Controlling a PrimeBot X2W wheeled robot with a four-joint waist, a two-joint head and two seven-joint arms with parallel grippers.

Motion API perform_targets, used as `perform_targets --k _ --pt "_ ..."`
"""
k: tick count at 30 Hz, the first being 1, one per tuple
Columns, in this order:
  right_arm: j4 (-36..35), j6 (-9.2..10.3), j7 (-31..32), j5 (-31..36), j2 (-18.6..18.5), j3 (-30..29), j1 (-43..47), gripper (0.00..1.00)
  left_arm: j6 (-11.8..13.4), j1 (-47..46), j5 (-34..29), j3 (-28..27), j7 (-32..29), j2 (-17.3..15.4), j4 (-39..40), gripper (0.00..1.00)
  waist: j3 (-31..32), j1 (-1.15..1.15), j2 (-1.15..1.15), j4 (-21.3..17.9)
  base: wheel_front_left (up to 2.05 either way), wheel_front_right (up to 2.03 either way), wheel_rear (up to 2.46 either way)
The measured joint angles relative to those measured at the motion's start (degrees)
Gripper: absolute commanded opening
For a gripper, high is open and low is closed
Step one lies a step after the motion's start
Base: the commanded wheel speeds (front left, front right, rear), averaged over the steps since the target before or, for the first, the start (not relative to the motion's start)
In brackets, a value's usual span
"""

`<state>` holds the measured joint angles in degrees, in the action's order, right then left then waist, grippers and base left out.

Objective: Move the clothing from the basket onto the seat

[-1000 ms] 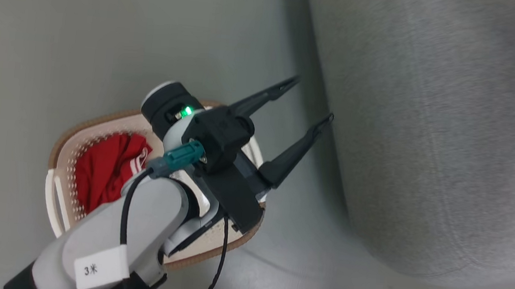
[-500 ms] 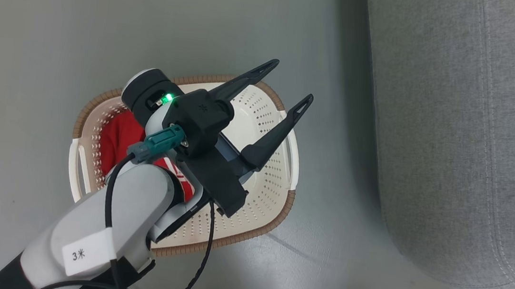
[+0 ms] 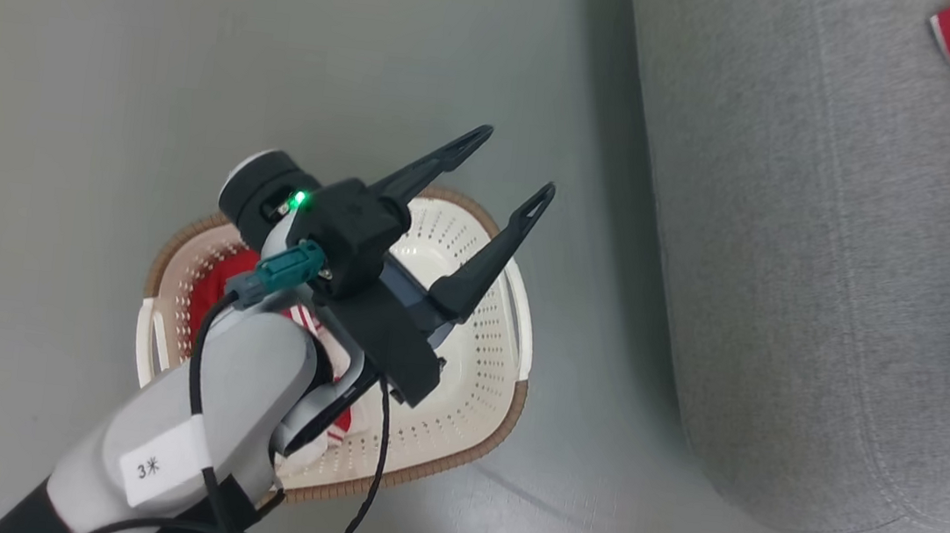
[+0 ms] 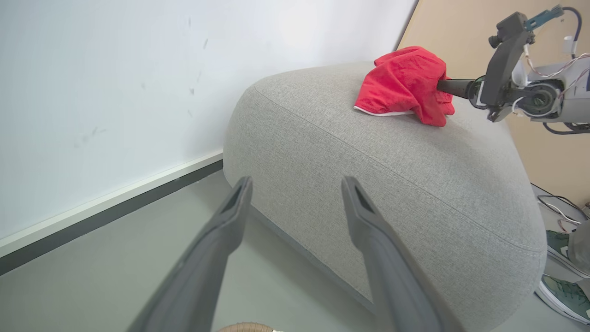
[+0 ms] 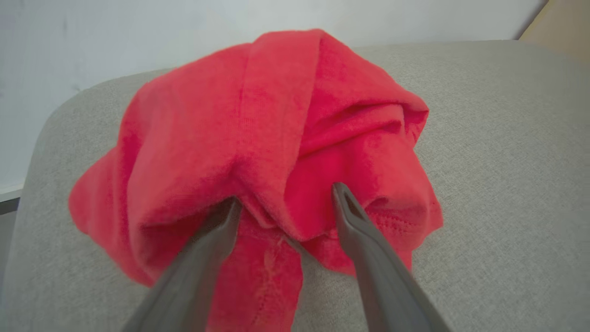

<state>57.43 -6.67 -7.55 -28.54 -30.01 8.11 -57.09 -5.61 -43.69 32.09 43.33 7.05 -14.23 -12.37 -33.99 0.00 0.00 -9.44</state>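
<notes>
Red clothing (image 3: pixel 211 302) in the basket (image 3: pixel 475 365) lies below and behind your left tool (image 3: pixel 515 160), spread wide; right tool (image 5: pixel 286 196), wide too, straddles the garment (image 5: pixel 258 115) on the seat (image 5: pixel 498 138).

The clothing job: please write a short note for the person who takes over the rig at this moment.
Left gripper: open, empty, above the basket.
Right gripper: open, with a fold of the white-edged red garment between its jaws; the garment lies on the sofa.
Done: one garment is on the sofa.
To do: the striped red garment lies in the basket; move it to the sofa.
</notes>
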Motion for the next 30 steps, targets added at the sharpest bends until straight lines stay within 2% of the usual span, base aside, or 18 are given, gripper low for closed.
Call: perform_targets --k 10,17,30 --pt "1.11 -0.47 1.45 2.94 -1.16 6.60 2.20 1.00 -0.44 4.28 1.26 -0.62 3.41 0.01 -3.08 1.00 6.96 -0.01 0.00 -0.50 0.00 0.00 0.00" --pt "-2.70 -0.47 0.66 2.47 -2.09 11.81 7.09 1.00 -0.13 7.56 3.04 -1.64 4.72 0.04 -4.63 1.00 12.37 -0.01 -0.01 -0.50 0.00 0.00 0.00" --pt "-14.08 -0.47 -5.00 -3.97 -1.83 14.16 18.22 1.00 2.19 15.04 6.41 -4.95 6.25 -0.08 -7.51 1.00 22.49 -0.02 -0.01 2.00 0.00 0.00 0.00"
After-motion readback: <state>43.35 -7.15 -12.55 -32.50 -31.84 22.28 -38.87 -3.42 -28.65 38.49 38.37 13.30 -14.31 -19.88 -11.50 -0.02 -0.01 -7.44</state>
